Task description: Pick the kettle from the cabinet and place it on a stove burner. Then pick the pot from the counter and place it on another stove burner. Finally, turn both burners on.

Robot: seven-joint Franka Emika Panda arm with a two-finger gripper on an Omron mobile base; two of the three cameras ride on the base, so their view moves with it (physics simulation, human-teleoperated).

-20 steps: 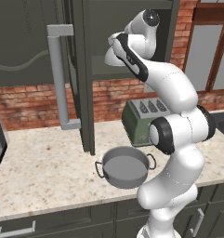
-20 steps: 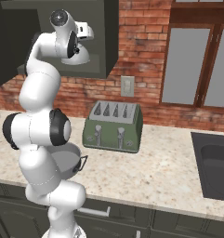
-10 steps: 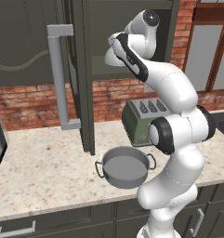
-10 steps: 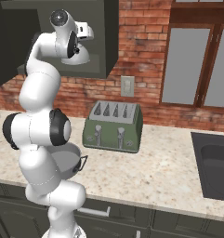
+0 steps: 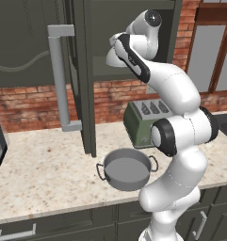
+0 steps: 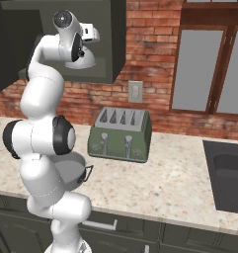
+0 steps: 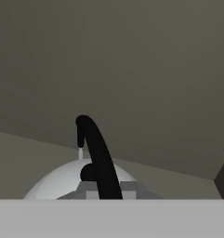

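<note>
— Gripper point(image 7: 104, 195) sits clamped on the thin black arched handle point(image 7: 95, 153) of the small silvery-white dome-shaped kettle point(image 7: 53, 181), inside the tall dark grey wall cabinet point(image 5: 86, 75). What worries you?

— That narrow hold. I judge the dome could swing on the handle and clip the shelf edge or the open door on the way out.

— And lower down?

— The wide round grey metal pot point(image 5: 126, 168) and boxy green toaster point(image 6: 121, 134) stand on the beige speckled counter point(image 5: 44, 164) beneath; a slip would drop the kettle onto them.
</note>
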